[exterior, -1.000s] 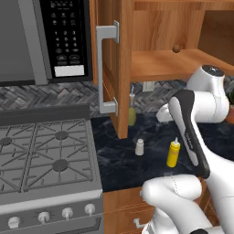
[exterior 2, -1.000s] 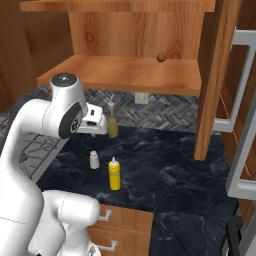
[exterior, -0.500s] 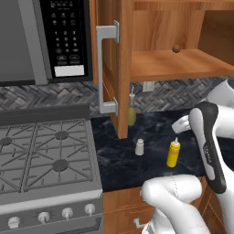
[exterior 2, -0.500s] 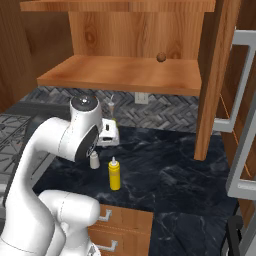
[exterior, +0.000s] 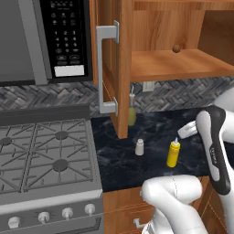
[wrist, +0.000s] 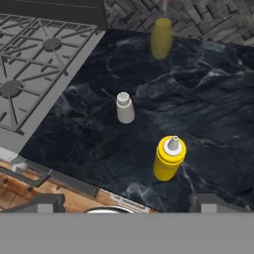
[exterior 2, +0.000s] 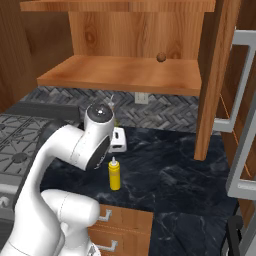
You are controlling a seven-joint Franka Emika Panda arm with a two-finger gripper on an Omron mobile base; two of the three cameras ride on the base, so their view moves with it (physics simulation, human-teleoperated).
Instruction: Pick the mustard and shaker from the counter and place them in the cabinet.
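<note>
Left base view: mustard (exterior: 173, 153) upright on counter (exterior: 151, 157), lower right of centre. Shaker (exterior: 140, 146) just left of it, apart, upright. Gripper (exterior: 186, 131) sits right of and slightly above the mustard, not touching; jaw gap not readable here. Cabinet (exterior: 183, 64) upper right, door swung open toward the stove (exterior: 43, 157), shelf holds 1 brown ball (exterior: 176, 47). Olive bottle (exterior: 131, 113) stands by the door's bottom edge. Microwave (exterior: 55, 39) upper left.

Right base view: mustard (exterior 2: 115, 174) left of centre near the counter's front edge, white gripper body (exterior 2: 118, 140) just above it in frame. Shaker is behind the arm here. This side adds a second open door (exterior 2: 239, 120) at the right edge.

Hand view: fingertips (wrist: 47, 202) at bottom left and bottom right, spread wide, nothing between them – jaws open, empty. Mustard (wrist: 169, 158) is low centre-right, inside the span of the 2 tips but above them in frame, nozzle up. Shaker (wrist: 125, 107) up-left of it. Olive bottle (wrist: 161, 35) blurred at top.

Versus 1 s ago: arm has shifted a little toward the mustard. Bottles and shaker unmoved.
</note>
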